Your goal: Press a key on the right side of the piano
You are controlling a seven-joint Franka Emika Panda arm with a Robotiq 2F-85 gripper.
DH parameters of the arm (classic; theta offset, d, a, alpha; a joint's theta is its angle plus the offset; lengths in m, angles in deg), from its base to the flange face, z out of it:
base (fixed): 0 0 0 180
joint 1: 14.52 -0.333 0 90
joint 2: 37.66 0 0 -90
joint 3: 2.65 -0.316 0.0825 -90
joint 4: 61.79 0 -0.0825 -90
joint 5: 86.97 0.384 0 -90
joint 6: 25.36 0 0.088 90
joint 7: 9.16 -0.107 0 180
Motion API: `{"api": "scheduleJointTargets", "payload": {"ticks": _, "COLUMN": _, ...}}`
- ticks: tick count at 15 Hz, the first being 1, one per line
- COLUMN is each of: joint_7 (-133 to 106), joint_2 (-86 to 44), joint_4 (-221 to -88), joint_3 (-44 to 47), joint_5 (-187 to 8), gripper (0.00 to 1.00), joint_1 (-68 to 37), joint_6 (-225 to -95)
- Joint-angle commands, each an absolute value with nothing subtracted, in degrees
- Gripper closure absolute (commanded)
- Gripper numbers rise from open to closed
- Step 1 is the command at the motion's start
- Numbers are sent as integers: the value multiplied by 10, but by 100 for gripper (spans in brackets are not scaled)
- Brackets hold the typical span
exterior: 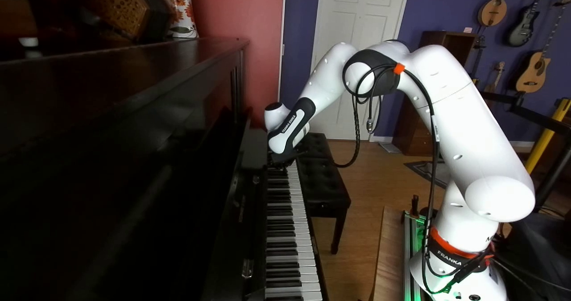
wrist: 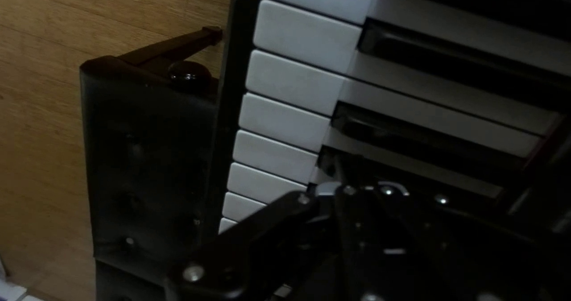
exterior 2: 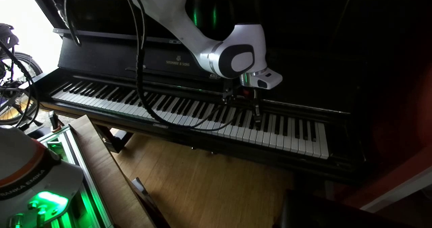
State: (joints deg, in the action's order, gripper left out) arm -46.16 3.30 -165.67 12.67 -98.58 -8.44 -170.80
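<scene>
Piano [exterior 2: 187,82] stands beyond the edge of the tabletop [exterior 2: 104,174], floor [exterior 2: 216,184] between. My claw [exterior 2: 258,119]: closed, pointing down at keys [exterior 2: 280,141] right of middle. Whether it touches one, I can't tell.

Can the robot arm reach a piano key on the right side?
Probably yes: its gripper points down at the right-side piano keys, which are uncovered, and nothing seems in the way.
</scene>
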Motion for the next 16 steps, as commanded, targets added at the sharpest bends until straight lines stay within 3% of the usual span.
{"api": "scheduleJointTargets", "payload": {"ticks": 1, "joint_7": -443, "joint_2": 52, "joint_4": -1643, "joint_3": 137, "joint_5": -961, "gripper": 100, "joint_1": -92, "joint_6": -1718}}
{"api": "scheduleJointTargets", "payload": {"ticks": 16, "joint_7": -437, "joint_2": 37, "joint_4": -1653, "joint_3": 144, "joint_5": -951, "gripper": 100, "joint_1": -101, "joint_6": -1712}}
